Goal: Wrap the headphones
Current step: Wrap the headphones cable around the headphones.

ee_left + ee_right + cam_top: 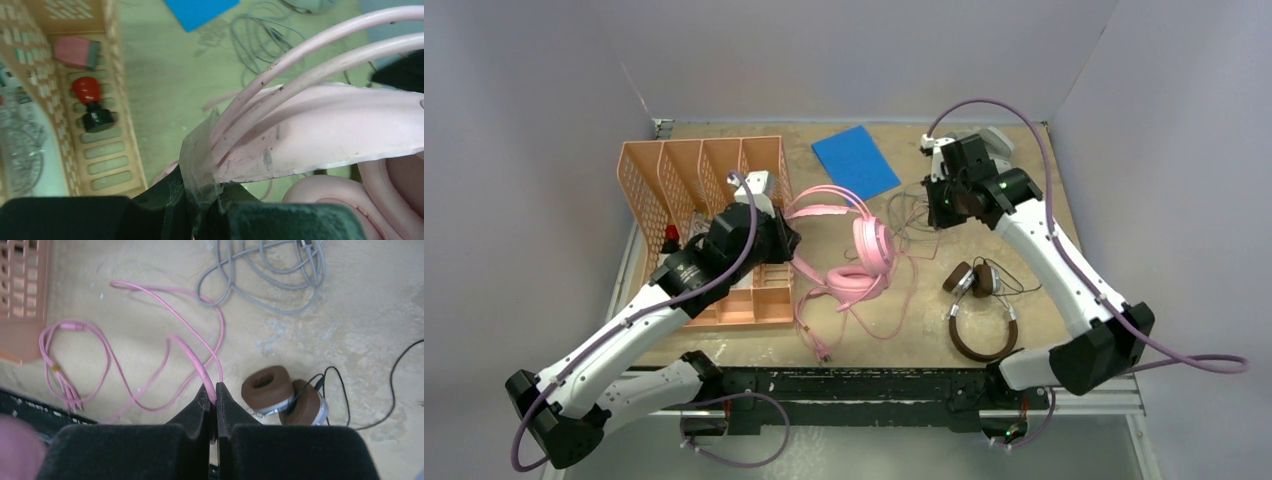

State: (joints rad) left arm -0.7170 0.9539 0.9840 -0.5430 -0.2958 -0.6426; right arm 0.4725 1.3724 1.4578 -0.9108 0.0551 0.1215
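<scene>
pink headset (pixel 325 135) band: smooth plastic, scuffed, dirty marks. pink cable (pixel 191 356): smooth, rubbery. brown ear pads (pixel 265 385): matt, leather-like. table (pixel 350 330): rough, mottled, matt. organizer (pixel 684 180): peach perforated plastic. blue sheet (pixel 856 162): matt.

Both arms look alike. The left arm (pixel 624 330), in the lower left of the overhead view, has glossy white shells between chunky black joint housings, with a purple cable (pixel 517 440) running alongside. The right arm (pixel 1064 265), on the right side, has the same white and black, a second purple cable (pixel 1194 362) and a small green light (pixel 1001 184) near its wrist. At the bottom of the right wrist view, the fingers (pixel 197 412) are matt black wedges tapering to thin tips.
</scene>
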